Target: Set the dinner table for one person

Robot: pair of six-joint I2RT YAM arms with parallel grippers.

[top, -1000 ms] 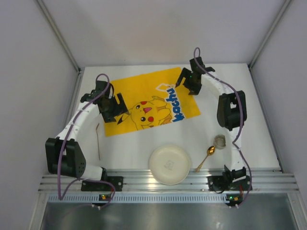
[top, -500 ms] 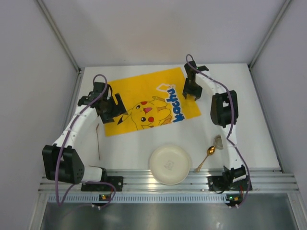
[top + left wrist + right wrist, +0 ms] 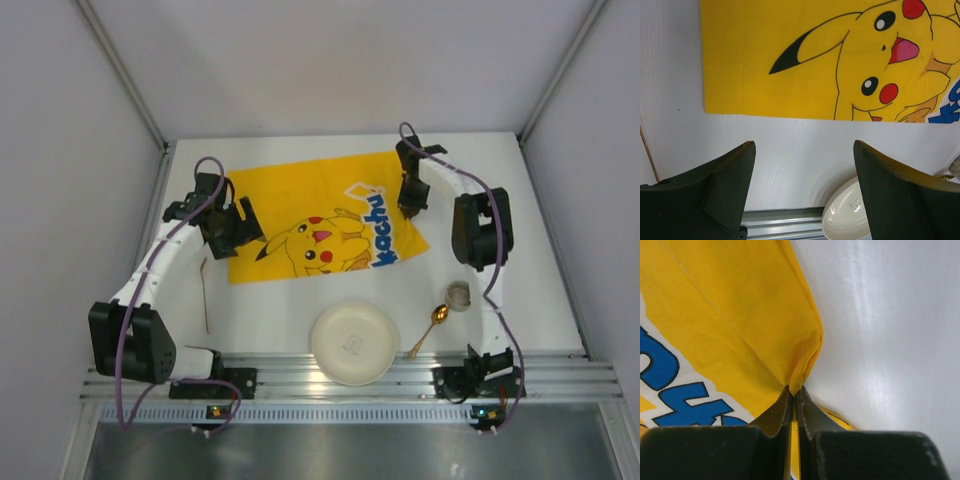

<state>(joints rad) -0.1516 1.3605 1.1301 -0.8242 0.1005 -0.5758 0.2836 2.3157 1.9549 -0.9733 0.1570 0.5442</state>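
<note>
The right gripper pinches a fold at the edge of the yellow Pikachu-print cloth. The left gripper hangs wide apart, holding nothing, over the large matte white dinner table, which lies under the cloth.

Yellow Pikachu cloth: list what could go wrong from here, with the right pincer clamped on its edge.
1. The right pincer grips only a thin fold of the cloth; it could slip free.
2. The left pincer is open, holding nothing, so a one-sided pull may skew the cloth.
3. The plate, spoon and small cup lie near its front edge; dragging it closer could shove them.
</note>
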